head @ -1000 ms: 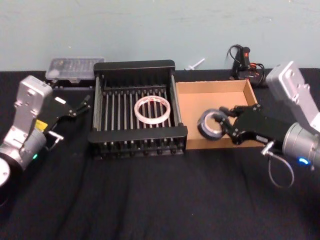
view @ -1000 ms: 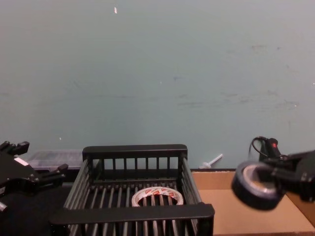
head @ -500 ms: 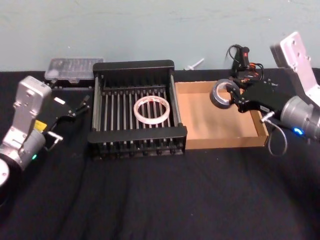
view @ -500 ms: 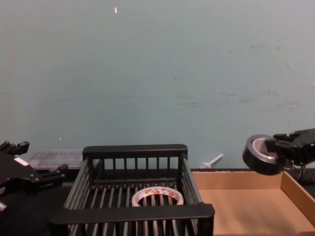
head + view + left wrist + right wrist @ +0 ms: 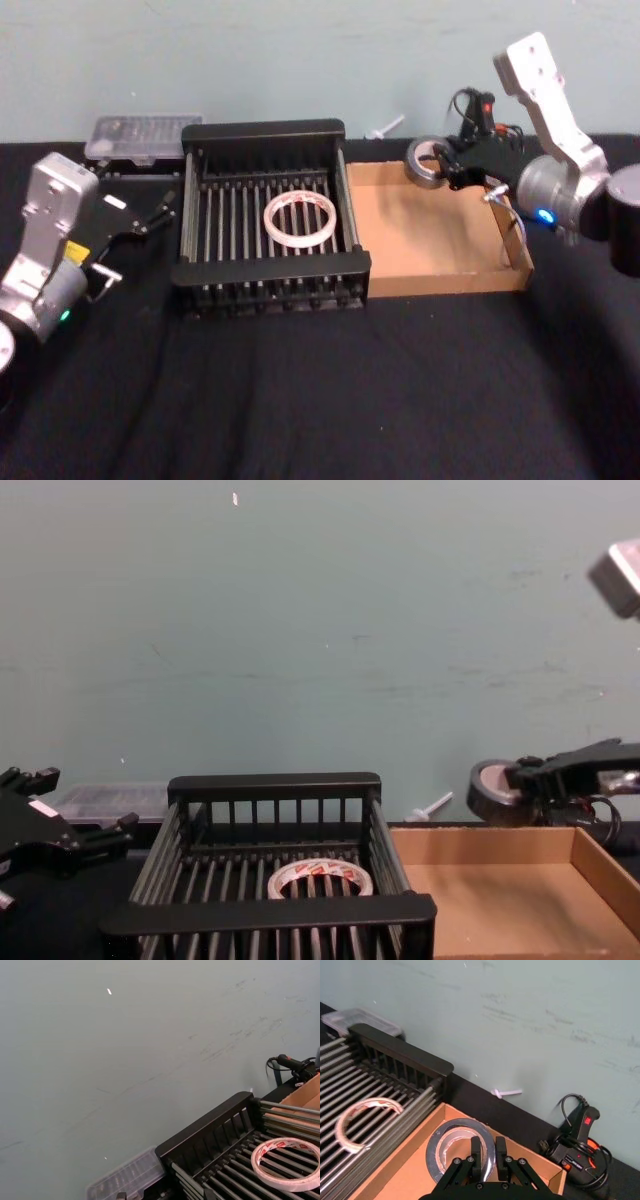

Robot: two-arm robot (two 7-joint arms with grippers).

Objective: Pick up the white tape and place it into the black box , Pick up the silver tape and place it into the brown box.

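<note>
Right gripper now farther back over the brown box, fingers clamped on the silver tape.

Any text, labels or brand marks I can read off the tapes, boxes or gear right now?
No text is legible.
White tape: red printed marks on the inner core, too blurred to read.
Silver tape, held in the right claw: no print seen.
Black box, brown box: no labels seen.

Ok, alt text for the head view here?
The right hand holds the silver tape above the brown box, near its far wall. The white tape lies in the black box; the left hand waits beside it.
</note>
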